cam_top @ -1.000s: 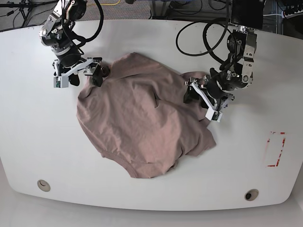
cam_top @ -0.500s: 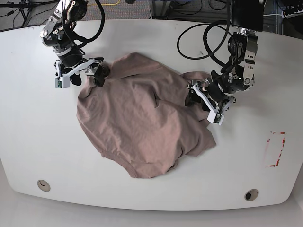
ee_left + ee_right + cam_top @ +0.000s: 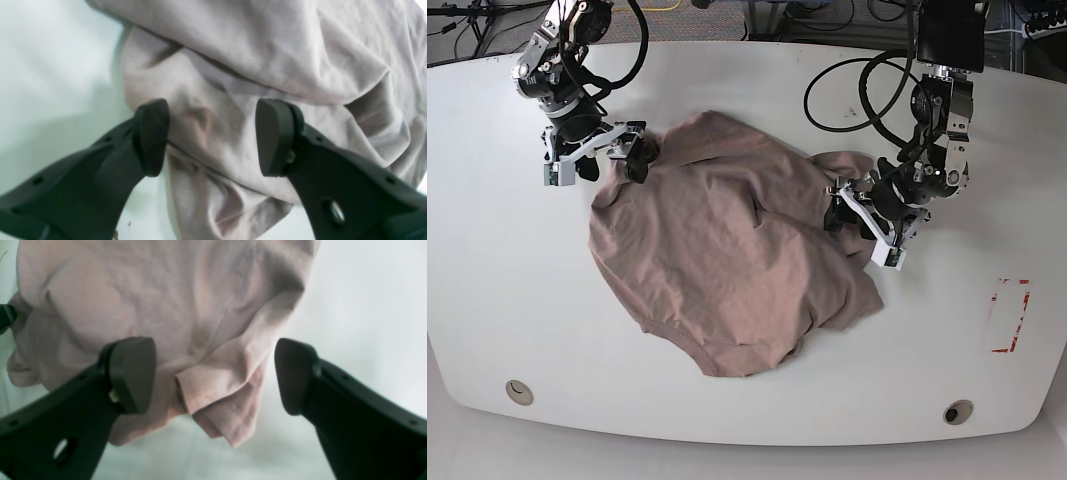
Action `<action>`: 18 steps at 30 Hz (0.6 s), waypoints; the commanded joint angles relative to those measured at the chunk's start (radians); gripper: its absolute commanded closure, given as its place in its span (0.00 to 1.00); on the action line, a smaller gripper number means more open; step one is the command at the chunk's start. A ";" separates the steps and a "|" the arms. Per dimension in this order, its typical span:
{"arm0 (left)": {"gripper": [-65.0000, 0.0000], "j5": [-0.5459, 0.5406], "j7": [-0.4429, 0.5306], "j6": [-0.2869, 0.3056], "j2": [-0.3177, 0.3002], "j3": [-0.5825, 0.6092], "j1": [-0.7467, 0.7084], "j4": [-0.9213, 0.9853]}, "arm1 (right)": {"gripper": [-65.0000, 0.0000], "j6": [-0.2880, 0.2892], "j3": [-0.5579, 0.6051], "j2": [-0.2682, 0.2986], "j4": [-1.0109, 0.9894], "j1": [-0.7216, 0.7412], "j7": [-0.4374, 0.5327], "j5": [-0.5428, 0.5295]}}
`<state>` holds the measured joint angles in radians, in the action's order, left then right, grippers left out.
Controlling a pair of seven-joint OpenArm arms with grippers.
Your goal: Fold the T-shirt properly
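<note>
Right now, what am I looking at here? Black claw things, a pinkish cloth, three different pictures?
It is a robot with two arms at a white table. One picture looks down from above; the other two come from cameras on each wrist, peering between the claws. The cloth is a crumpled T-shirt lying on the table, not yet folded. The left gripper and the right gripper each stand open at an edge of the shirt. Neither has pinched the fabric; nothing is held.
</note>
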<state>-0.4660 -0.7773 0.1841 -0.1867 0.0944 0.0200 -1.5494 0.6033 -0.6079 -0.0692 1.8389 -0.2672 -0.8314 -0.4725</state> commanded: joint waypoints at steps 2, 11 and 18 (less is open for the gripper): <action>0.41 -0.011 0.012 0.004 0.022 0.014 0.037 0.020 | 0.19 0.015 -0.002 0.008 0.018 0.005 0.021 -0.018; 0.42 -0.009 0.009 0.004 0.054 0.018 0.043 0.032 | 0.19 0.014 0.001 0.008 0.018 0.005 0.021 -0.018; 0.50 0.001 0.009 0.004 0.071 0.011 0.033 0.024 | 0.19 0.013 0.002 0.008 0.018 0.003 0.020 -0.017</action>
<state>-0.4576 -0.7849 0.1829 -0.1162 0.1074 0.0387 -1.5043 0.6064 -0.6056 -0.0692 1.8385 -0.2680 -0.8318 -0.4717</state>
